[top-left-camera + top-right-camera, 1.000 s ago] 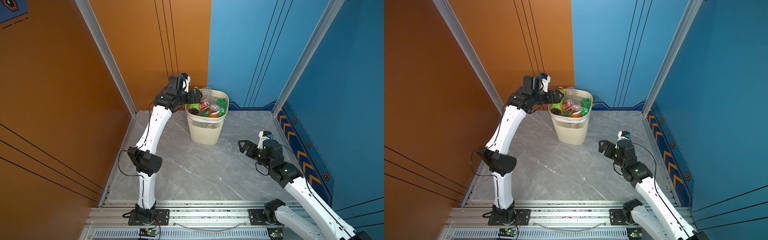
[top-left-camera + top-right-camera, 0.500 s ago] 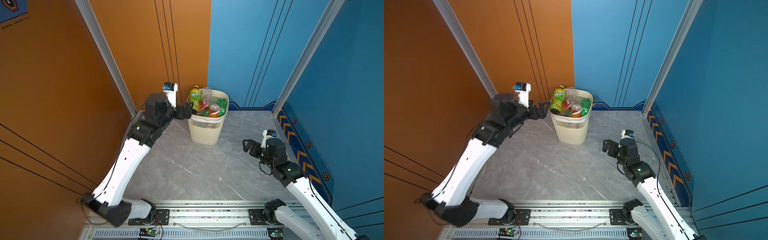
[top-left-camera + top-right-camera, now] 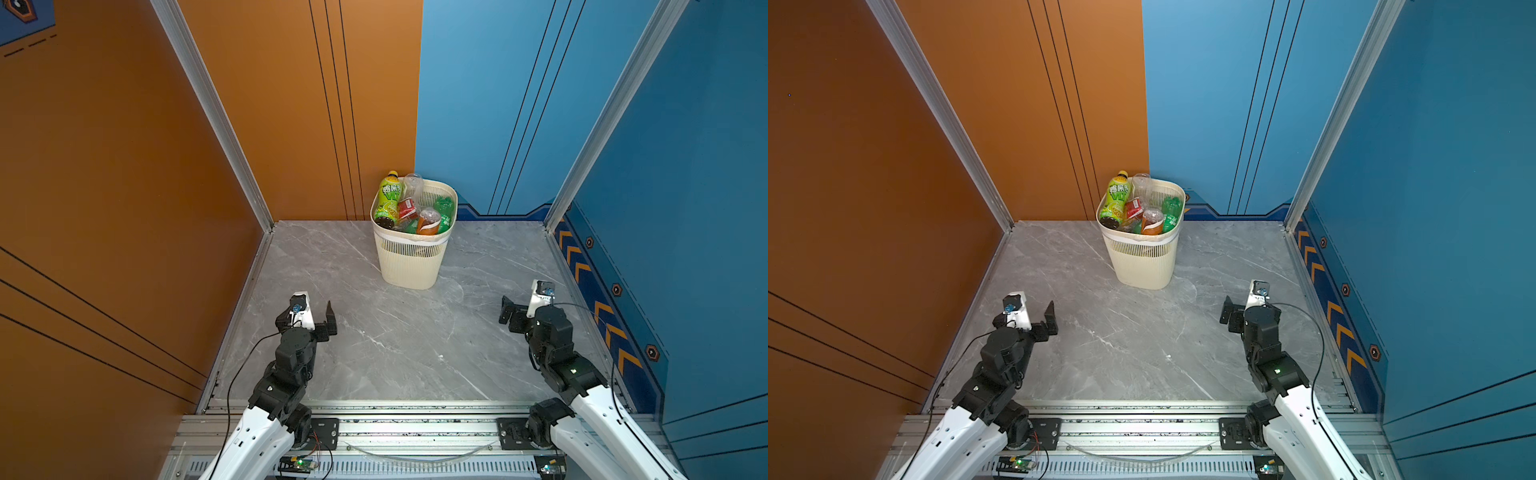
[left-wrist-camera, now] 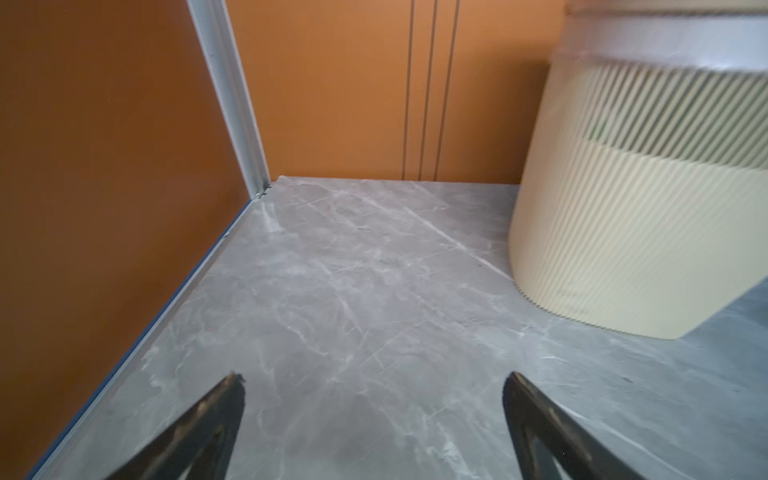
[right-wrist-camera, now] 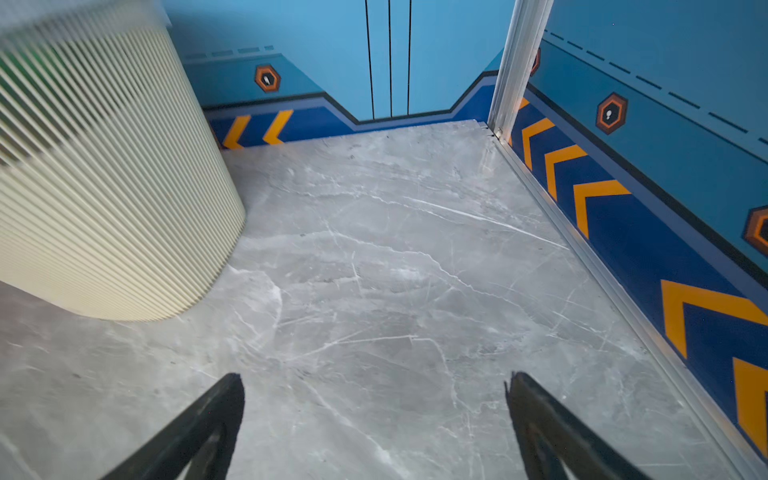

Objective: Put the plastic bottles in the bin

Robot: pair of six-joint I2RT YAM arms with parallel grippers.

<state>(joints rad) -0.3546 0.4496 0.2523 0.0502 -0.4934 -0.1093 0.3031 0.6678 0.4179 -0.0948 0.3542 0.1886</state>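
Observation:
The cream slatted bin [image 3: 411, 262] [image 3: 1144, 266] stands at the back of the grey floor. Plastic bottles fill it past the rim: a yellow-green labelled one [image 3: 388, 199] [image 3: 1116, 201] leans upright at its left, with a clear one [image 3: 412, 187], a red-labelled one [image 3: 407, 208], an orange-labelled one [image 3: 428, 222] and a green one [image 3: 444, 210] beside it. My left gripper [image 3: 308, 318] [image 3: 1025, 318] [image 4: 374, 376] hangs open and empty at the front left. My right gripper [image 3: 524, 306] [image 3: 1246, 308] [image 5: 374, 376] is open and empty at the front right. The bin's wall shows in both wrist views [image 4: 644, 208] [image 5: 104, 187].
An orange wall [image 3: 124, 187] closes the left side and a blue wall [image 3: 685, 187] the right, each meeting the marble floor [image 3: 399, 340] at an aluminium strip. A metal rail [image 3: 415, 419] carrying both arm bases runs along the front edge.
My left arm has swung back from the bin's rim to the front left of the floor. The yellow-green bottle now stands in the bin. My right arm has drawn back slightly.

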